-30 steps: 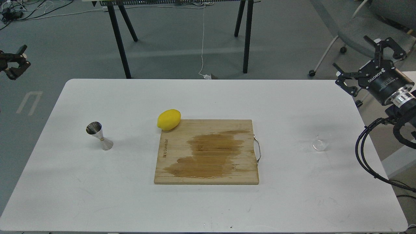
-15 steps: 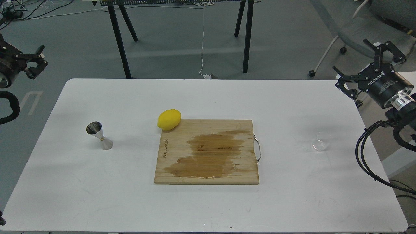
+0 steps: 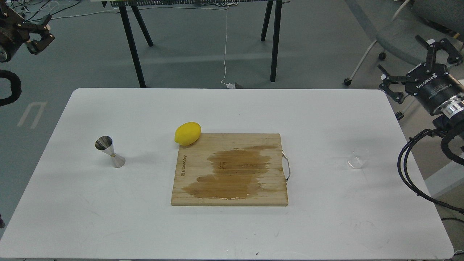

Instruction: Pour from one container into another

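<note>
On the white rectangular bench (image 3: 232, 232), the small clear round glass cup (image 3: 356, 162) is sitting untouched near the right edge, and the small shiny steel hourglass-shaped jigger (image 3: 110, 152) is standing upright well apart from it on the left side. Between them a wooden cutting board (image 3: 230, 169) with a dark wet stain and a metal handle is lying flat, with a yellow lemon (image 3: 187, 133) resting at its far left corner.

Both arms are repositioning while nothing on the bench is shifting. Compared with a second ago, the left gripper (image 3: 38, 34) is now sitting noticeably higher and further back, above the floor beyond the bench's far left corner; its jaws are fully open, holding nothing. The right gripper (image 3: 417, 67) is drifting slightly up and to the right, off the bench's far right corner, with its jaws spread wide and empty.

Judging from this, the task is barely beginning: no container is being held and no pouring is happening. The right gripper is the nearer one to the glass cup, so it seems likely to be the one reaching down for it, though it is currently lifting away rather than approaching. The cup's thin clear wall will probably be demanding a gentle, well-centred grasp.
</note>
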You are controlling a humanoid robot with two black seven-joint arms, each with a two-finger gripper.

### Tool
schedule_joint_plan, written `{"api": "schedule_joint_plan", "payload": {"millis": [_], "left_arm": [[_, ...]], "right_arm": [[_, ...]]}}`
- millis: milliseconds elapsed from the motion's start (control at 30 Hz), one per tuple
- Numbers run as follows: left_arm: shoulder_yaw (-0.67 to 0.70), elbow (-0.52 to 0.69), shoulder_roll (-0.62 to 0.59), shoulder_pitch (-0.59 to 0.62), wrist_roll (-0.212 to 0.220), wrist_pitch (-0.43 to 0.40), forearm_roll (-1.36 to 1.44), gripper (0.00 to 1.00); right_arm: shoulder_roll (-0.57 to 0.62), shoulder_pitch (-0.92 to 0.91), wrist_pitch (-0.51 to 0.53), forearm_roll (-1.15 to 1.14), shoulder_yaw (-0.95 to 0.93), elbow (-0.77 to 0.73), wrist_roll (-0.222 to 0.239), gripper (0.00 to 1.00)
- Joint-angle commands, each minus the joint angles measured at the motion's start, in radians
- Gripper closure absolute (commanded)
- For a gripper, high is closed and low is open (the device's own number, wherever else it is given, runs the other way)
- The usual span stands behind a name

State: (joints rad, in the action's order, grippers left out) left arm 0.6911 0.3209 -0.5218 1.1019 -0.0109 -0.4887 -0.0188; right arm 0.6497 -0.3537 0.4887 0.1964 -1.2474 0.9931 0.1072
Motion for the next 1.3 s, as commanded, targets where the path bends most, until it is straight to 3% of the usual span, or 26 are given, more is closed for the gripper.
{"api": "schedule_joint_plan", "payload": {"millis": [0, 100, 200, 334, 401, 601, 701, 901, 1068, 1269], "left_arm": [[0.005, -0.003, -0.001, 0.013, 0.015, 0.0, -0.003, 0.0], [-0.002, -0.003, -0.014, 0.004, 0.019, 0.0, 0.002, 0.0], [-0.002, -0.006, -0.01, -0.017, -0.01, 0.0, 0.011, 0.0], [-0.063, -0.008, -0.001, -0.04, -0.086, 0.0, 0.136, 0.0], [-0.132, -0.006, -0.001, -0.021, -0.162, 0.0, 0.299, 0.0], [-0.162, 0.019, 0.031, 0.006, -0.466, 0.0, 0.647, 0.0], [-0.163, 0.087, 0.055, 0.004, -0.478, 0.0, 0.802, 0.0], [-0.186, 0.344, 0.039, -0.014, -0.478, 0.46, 1.204, 0.0], [-0.248, 0.463, -0.036, -0.079, -0.478, 0.729, 1.402, 0.0], [-0.254, 0.478, -0.136, -0.227, -0.478, 0.977, 1.556, 0.0]], "right_arm": [[-0.001, 0.004, 0.0, 0.0, -0.001, 0.001, 0.0, 0.01], [-0.001, 0.005, 0.0, 0.0, -0.001, -0.001, 0.0, 0.01], [-0.001, 0.006, 0.0, 0.001, -0.001, -0.001, 0.0, 0.01], [-0.004, 0.006, 0.0, 0.0, -0.001, -0.001, 0.0, 0.01], [-0.004, 0.006, 0.0, 0.0, -0.001, -0.002, 0.0, 0.01], [-0.005, 0.021, 0.0, 0.0, -0.001, -0.011, -0.001, 0.01], [-0.005, 0.024, 0.0, 0.0, 0.0, -0.016, -0.001, 0.01], [-0.005, 0.036, 0.0, 0.0, 0.0, -0.021, -0.001, 0.01], [-0.005, 0.041, 0.0, 0.0, 0.0, -0.033, -0.003, 0.01], [-0.004, 0.042, 0.0, 0.0, -0.001, -0.042, -0.006, 0.01]]}}
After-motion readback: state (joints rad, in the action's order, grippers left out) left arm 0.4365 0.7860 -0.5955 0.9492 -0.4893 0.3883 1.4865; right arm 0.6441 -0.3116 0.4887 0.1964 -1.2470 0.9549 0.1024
